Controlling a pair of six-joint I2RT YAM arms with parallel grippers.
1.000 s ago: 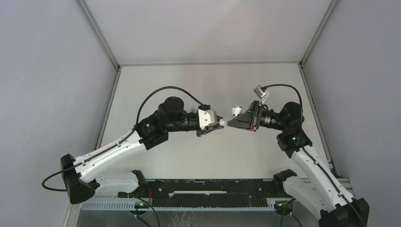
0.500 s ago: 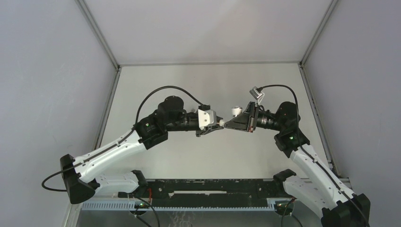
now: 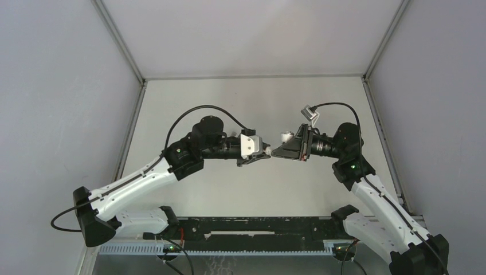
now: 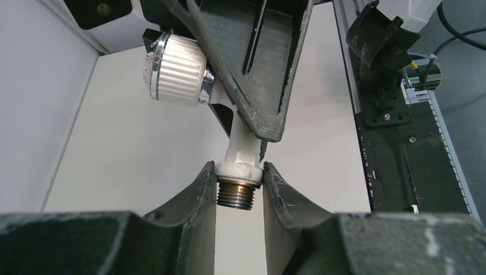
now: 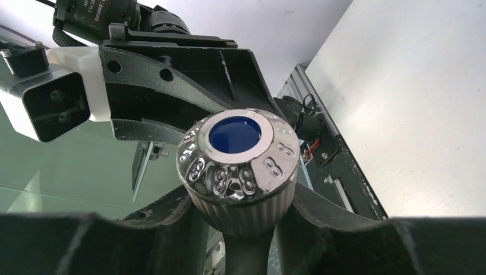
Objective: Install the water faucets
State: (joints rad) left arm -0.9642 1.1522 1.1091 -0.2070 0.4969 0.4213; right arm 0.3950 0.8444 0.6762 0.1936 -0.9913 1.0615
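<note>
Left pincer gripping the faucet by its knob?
No, the left pincer clamps the white collar above the metal thread, below the knob.

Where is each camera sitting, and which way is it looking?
Top external: high above and behind the bases, looking down on the table; the left arm and right arm show.
Left wrist: on the left arm, looking along its own fingers at the faucet they pinch.
Right wrist: on the right arm, looking along its own fingers at the knob between them.
Shared: both wrist views show one faucet, from opposite ends.
</note>
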